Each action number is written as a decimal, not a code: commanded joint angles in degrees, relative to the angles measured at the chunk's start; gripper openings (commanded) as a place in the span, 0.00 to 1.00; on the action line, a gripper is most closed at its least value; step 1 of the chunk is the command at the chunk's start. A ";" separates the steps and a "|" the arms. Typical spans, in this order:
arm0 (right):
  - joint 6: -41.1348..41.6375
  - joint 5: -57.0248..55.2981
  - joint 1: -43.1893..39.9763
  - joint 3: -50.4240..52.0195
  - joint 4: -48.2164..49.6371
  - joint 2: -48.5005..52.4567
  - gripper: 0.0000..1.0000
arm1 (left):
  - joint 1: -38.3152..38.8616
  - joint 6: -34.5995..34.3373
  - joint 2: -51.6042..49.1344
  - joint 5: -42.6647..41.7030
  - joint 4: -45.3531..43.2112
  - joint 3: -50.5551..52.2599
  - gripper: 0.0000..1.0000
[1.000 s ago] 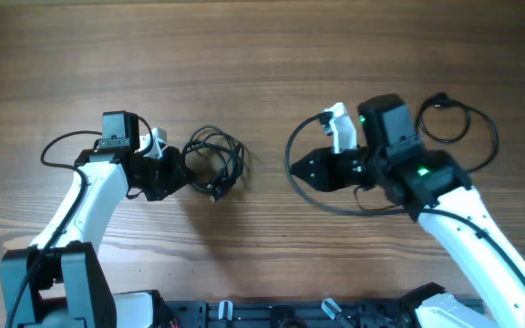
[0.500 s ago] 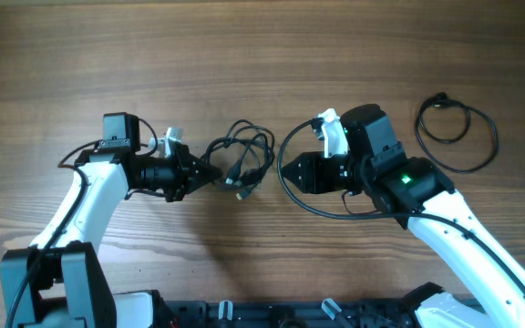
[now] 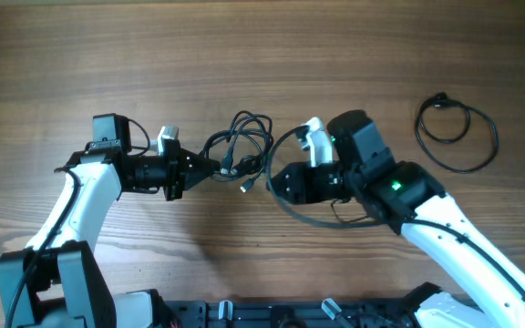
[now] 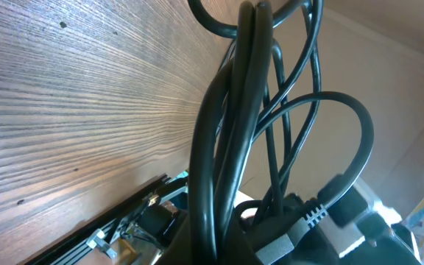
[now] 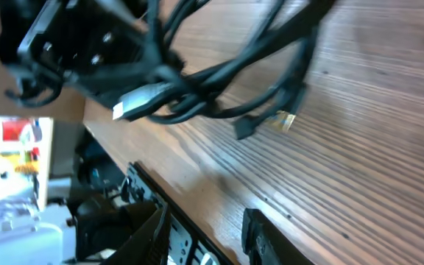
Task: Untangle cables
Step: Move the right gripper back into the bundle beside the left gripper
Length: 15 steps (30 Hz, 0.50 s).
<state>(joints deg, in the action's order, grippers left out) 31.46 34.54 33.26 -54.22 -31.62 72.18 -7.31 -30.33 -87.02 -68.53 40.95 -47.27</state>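
Observation:
A tangled bundle of thin black cables (image 3: 241,146) hangs just above the table's middle, and my left gripper (image 3: 206,171) is shut on its left side. In the left wrist view the cables (image 4: 227,147) rise from the shut gripper (image 4: 271,239), a plug end beside them. My right gripper (image 3: 274,179) stands open just right of the bundle, with nothing between its fingers. Its wrist view shows the bundle (image 5: 219,81) ahead of the gripper (image 5: 208,235), two plug ends dangling, and the left gripper (image 5: 79,44) holding it. A separate cable (image 3: 458,128) lies looped at the right.
The wooden table (image 3: 262,55) stretches bare behind both arms. A thicker black wire (image 3: 292,210) belonging to the right arm loops around its gripper. A black rail (image 3: 272,314) runs along the near edge.
My left gripper has carried the bundle to the right, towards the middle. My right arm has moved left to meet it, uncovering the looped cable at the right.

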 commanded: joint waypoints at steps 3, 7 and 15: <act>1.79 -8.63 1.62 0.46 2.69 1.18 0.34 | -0.33 0.74 -0.11 -2.64 -0.04 0.20 0.04; 7.28 -10.10 1.62 0.46 7.69 4.28 0.35 | -0.33 9.14 -0.11 -10.64 -4.46 0.20 0.04; 7.54 -9.97 1.60 0.44 10.80 4.31 0.31 | -0.31 36.87 -0.11 -9.79 -7.34 0.20 0.04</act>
<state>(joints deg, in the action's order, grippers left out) 38.39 25.41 34.70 -54.06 -21.54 76.82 -7.31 -7.70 -87.02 -76.44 32.38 -47.09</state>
